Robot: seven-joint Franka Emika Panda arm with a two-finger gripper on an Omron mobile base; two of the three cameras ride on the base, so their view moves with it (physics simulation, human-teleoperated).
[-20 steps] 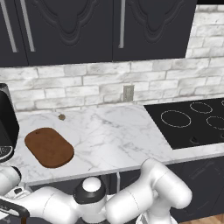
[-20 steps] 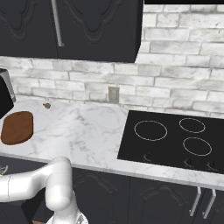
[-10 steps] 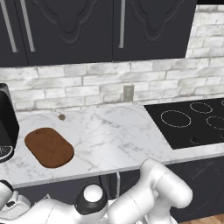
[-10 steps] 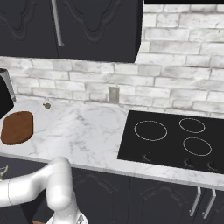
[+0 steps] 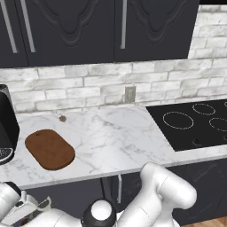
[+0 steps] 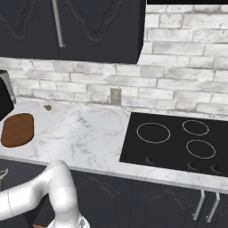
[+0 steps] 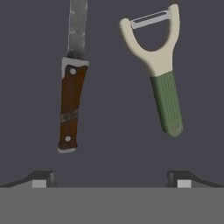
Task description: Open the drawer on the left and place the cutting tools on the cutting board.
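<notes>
Your gripper (image 7: 112, 177) hangs with its jaws spread wide and nothing between them, looking down on the dark floor of the drawer (image 7: 113, 144), which must already be pulled out for you to see in. Take the knife (image 7: 72, 83) as your landmark: it lies flat with its brown riveted handle toward the fingertips (image 7: 43, 177) and its blade running away from them. Beside the knife, with a clear strip of drawer floor between them, lies the peeler (image 7: 159, 70), green handle toward the gripper and cream head level with the blade. Neither tool touches the other or the fingers.

From here, the likely trouble is the grasp. Both tools lie flat and thin on the floor, so a descent that stops short would probably close on air, and one off-centre could push the knife sideways toward the peeler. The open jaws sit astride the gap rather than over either handle, so you would need to shift across before closing. A pinch near the end of a handle might let the tool swing on the lift.

Up and well away from the knife, the cutting board (image 5: 49, 149) lies bare on the white marbled counter (image 5: 115, 142), beside a black appliance (image 5: 6, 124). Farther along sits a black cooktop (image 5: 195, 124), with a grey brick wall (image 5: 97, 84) and black cabinets (image 5: 88, 26) behind.
</notes>
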